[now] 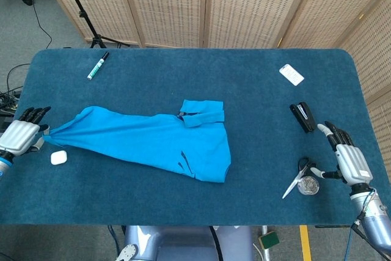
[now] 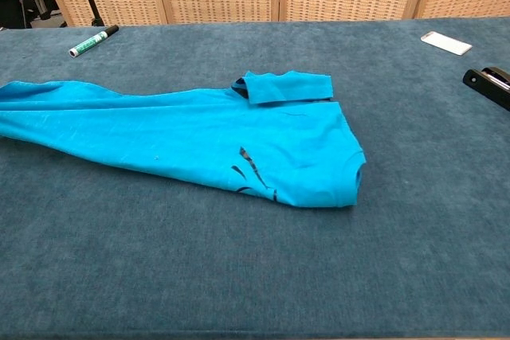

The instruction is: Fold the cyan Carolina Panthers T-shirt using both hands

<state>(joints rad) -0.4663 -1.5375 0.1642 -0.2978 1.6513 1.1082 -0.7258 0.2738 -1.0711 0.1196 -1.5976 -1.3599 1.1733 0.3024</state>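
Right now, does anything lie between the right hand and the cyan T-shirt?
Yes. The scissors and a small round object lie just beside the right hand, on its shirt side. Beyond them only bare table separates it from the T-shirt, whose far end the left hand grips.

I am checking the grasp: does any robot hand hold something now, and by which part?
The left robot hand grips the cyan T-shirt by its bunched left end. The right robot hand holds nothing.
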